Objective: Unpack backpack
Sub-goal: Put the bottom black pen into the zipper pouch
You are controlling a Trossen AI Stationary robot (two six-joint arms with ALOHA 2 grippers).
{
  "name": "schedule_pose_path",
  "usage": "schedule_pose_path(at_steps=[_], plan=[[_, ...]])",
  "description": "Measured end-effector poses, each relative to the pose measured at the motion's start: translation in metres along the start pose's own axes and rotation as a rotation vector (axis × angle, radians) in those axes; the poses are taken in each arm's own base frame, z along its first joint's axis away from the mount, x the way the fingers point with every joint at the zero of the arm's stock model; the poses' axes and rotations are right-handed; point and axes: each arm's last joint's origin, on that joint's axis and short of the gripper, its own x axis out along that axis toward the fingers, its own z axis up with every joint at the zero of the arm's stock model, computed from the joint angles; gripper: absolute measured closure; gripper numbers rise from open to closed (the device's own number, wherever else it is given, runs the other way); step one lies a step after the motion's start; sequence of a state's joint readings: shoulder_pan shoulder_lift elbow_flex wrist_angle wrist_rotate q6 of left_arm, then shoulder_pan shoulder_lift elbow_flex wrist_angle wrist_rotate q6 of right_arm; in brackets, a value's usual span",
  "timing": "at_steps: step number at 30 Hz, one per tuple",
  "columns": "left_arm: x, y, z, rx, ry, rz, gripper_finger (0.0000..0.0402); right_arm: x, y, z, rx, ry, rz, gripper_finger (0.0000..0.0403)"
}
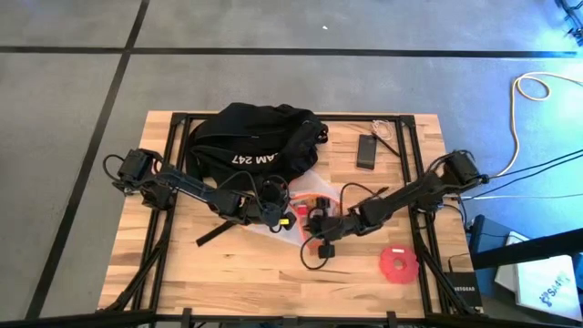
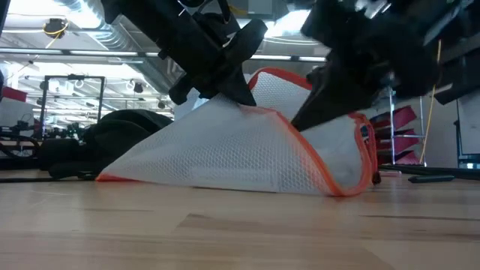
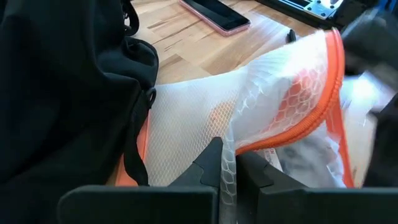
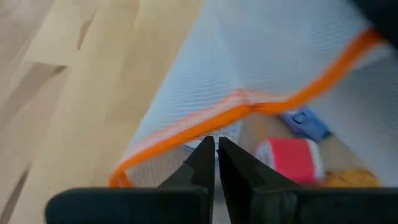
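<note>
Seen from above, wooden surface (image 1: 182,273) w/ black frame. At far-left centre, black backpack (image 1: 255,141) lying flat, white lettering "AM 247" on it, reading upright from overhead cam. Long axis roughly left-right across the surface, a loose strap trailing toward the near edge. Just in front of the backpack, left end effector (image 1: 278,211), fingers (image 3: 208,168) pressed together on a fold of white mesh bag (image 2: 240,150) w/ orange trim, pinching it near the rim. Bag lifted tent-like at table height, one corner resting on the surface, backpack behind it to the left. To the right of that, right end effector (image 1: 321,239), fingers (image 4: 202,163) nearly closed, at the bag's opening. Inside the mesh, small red, blue and yellow items, too blurred to identify. Farther right at the back, small flat black phone (image 1: 367,150). Near front right, red round object (image 1: 398,264), apart from everything else.
</note>
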State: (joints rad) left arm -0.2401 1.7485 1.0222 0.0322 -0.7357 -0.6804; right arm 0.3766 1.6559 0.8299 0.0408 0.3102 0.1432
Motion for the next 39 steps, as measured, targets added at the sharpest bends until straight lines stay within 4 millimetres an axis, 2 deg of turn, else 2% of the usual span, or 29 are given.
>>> schedule_pose_path(at_steps=[4,8,14,20,25,33,39], plan=[[0.0,0.0,0.0,0.0,-0.001,0.0,0.0402,-0.032,-0.004,0.007,0.103,0.012,0.007,0.0398],[0.0,0.0,0.0,-0.002,-0.002,-0.001,0.0402,-0.059,-0.013,0.001,0.201,0.124,0.003,0.0389],[0.0,0.0,0.0,-0.003,-0.002,-0.002,0.0402,-0.082,-0.026,-0.015,0.158,0.285,-0.115,0.0335],[0.001,0.0,0.001,-0.006,-0.004,0.0,0.0402,-0.089,-0.043,-0.036,0.024,0.546,-0.163,0.0251],[0.002,0.001,0.002,-0.008,-0.005,0.003,0.0402,-0.095,-0.055,-0.046,-0.201,0.711,-0.132,0.0205],[0.002,0.002,0.001,-0.003,0.0,0.007,0.0402,-0.092,-0.073,-0.046,-0.462,0.769,-0.033,0.0203],[0.002,0.003,-0.001,0.015,0.015,0.019,0.0402,-0.088,-0.088,-0.047,-0.394,0.789,0.018,0.0223]])
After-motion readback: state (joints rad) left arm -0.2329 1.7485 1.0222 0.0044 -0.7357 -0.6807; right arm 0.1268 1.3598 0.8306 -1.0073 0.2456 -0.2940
